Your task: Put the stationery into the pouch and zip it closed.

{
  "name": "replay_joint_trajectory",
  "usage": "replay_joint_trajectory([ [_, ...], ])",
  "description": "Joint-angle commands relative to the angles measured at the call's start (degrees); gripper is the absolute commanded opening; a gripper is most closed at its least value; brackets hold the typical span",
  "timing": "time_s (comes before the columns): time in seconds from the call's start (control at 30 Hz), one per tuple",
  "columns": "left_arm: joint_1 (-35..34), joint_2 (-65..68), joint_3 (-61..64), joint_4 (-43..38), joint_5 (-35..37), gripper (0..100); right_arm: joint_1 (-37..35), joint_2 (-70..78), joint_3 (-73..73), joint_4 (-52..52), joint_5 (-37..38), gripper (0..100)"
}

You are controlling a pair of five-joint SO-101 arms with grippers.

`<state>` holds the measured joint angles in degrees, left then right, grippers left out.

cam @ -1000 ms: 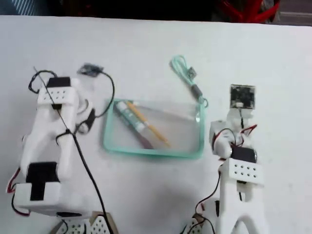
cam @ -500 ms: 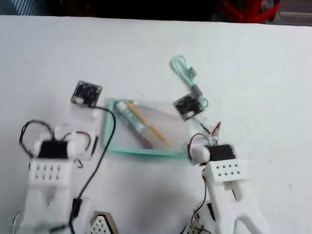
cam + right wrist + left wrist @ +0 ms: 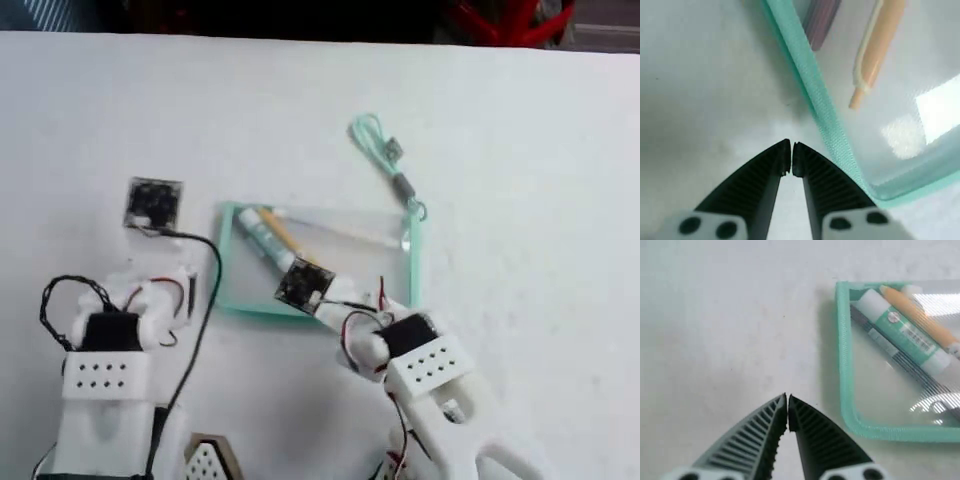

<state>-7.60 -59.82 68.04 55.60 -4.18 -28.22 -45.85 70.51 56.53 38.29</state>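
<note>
A clear pouch with a teal border (image 3: 221, 262) lies flat mid-table. Inside it are a glue stick (image 3: 260, 238), an orange pencil (image 3: 281, 232) and a dark pen (image 3: 900, 362). My left gripper (image 3: 787, 404) is shut and empty, low over bare table just off the pouch's left end (image 3: 842, 355). My right gripper (image 3: 791, 151) is also shut and empty, over the table right beside the pouch's near teal edge (image 3: 810, 80). Through the plastic there I see an orange pen (image 3: 880, 40) and a dark item (image 3: 821, 20). The glue stick (image 3: 905, 330) and pencil (image 3: 920, 320) lie slanted side by side.
A teal cord loop (image 3: 372, 138) with a metal clasp trails from the pouch's far right corner. The left arm's base (image 3: 100, 390) and the right arm (image 3: 430, 370) stand at the table's front edge. White table lies open on all sides.
The left arm has drawn back toward the front of the table and now sits left of the pouch. The right arm has swung left from the pouch's right end to its near edge.
</note>
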Motion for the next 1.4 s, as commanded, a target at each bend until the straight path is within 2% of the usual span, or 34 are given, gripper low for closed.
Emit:
replay_joint_trajectory([
  [0.0,-4.1,-2.4,-0.2,-1.1,3.4,2,-0.5,-0.2,-0.3,-0.4,0.6,1.9],
  [0.17,-7.1,-9.7,2.5,-0.8,4.9,2,-0.5,3.9,0.2,-4.0,0.7,1.9],
  [0.4,-6.7,-25.7,9.2,-0.3,4.8,2,0.0,21.1,-9.6,-4.5,0.1,1.9],
  [0.5,-6.6,-31.2,9.8,3.0,4.7,2,4.0,27.2,-15.3,-4.5,-0.8,1.9],
  [0.6,-6.6,-33.6,10.0,4.1,4.7,2,9.9,31.2,-20.8,-5.3,-6.2,1.9],
  [0.7,-5.5,-33.6,10.7,3.7,4.7,2,11.3,32.6,-22.1,-5.2,-7.4,1.9],
  [0.87,-2.6,-33.6,11.3,3.6,4.5,2,5.1,31.7,-21.5,0.1,-6.7,1.9],
  [1.0,-2.9,-33.7,11.6,3.0,4.7,2,-2.3,27.3,-18.1,0.4,-1.1,1.9],
  [1.1,-2.9,-33.7,11.7,2.9,4.7,2,-6.8,24.7,-18.3,-0.7,-0.7,1.9],
  [1.23,-2.9,-33.7,11.7,2.9,4.8,2,-9.5,25.7,-20.0,-6.5,-0.6,1.9],
  [1.37,-2.9,-33.7,11.7,2.9,4.7,2,-9.5,34.5,-25.4,-8.7,-0.6,1.9],
])
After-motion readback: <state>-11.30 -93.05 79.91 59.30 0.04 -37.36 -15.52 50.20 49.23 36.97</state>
